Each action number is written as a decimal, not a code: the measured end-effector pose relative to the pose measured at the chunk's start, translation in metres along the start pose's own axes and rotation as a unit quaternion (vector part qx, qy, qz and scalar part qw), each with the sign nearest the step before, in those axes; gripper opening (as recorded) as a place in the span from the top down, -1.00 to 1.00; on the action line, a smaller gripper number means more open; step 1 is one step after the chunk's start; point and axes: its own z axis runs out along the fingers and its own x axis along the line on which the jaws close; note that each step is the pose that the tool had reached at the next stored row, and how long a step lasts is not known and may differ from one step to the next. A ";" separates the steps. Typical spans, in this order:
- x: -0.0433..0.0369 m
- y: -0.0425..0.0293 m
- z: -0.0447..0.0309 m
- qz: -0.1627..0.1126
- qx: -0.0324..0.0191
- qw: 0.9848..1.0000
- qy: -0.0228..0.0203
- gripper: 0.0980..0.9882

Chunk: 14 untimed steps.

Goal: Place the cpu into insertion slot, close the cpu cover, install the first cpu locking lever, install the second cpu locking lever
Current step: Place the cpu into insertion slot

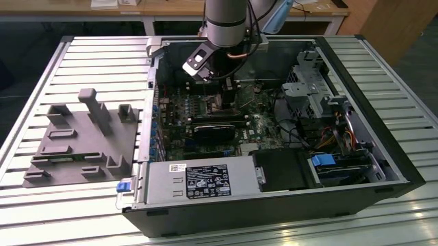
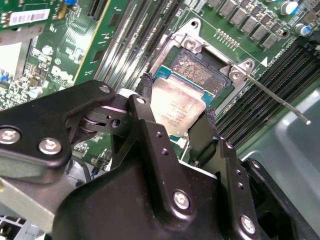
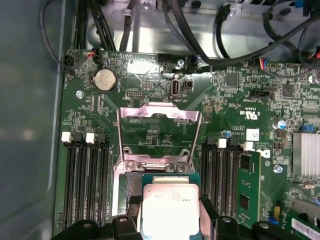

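Cpu (image 2: 175,112): flat square chip with a dull silver-grey top and a green edge, held between the two fingers (image 2: 146,87) just over the near part of the slot; whether it is seated cannot be told.
Gripper (image 2: 178,102): wide open, its fingers at two opposite edges of the cpu; matte black metal with rough dark pads.
Slot (image 2: 197,67): square socket with a dark speckled centre and a silvery rim, partly covered by the cpu.
Cover (image 3: 159,114): thin silvery frame with a square window, swung open beyond the slot.
Lever (image 2: 275,100): thin metal rod, angled out from the slot's corner.
Board (image 3: 150,90): green and densely printed.
Case (image 1: 373,110): open, entered from above by the arm (image 1: 226,20).
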 end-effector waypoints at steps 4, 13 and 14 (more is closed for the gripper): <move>0.0023 -0.0015 0.0029 0.007 0.000 1.000 0.000 0.01; 0.0062 -0.0026 0.0098 0.019 0.001 1.000 -0.001 0.01; 0.0066 -0.0028 0.0105 0.020 0.001 1.000 -0.001 0.01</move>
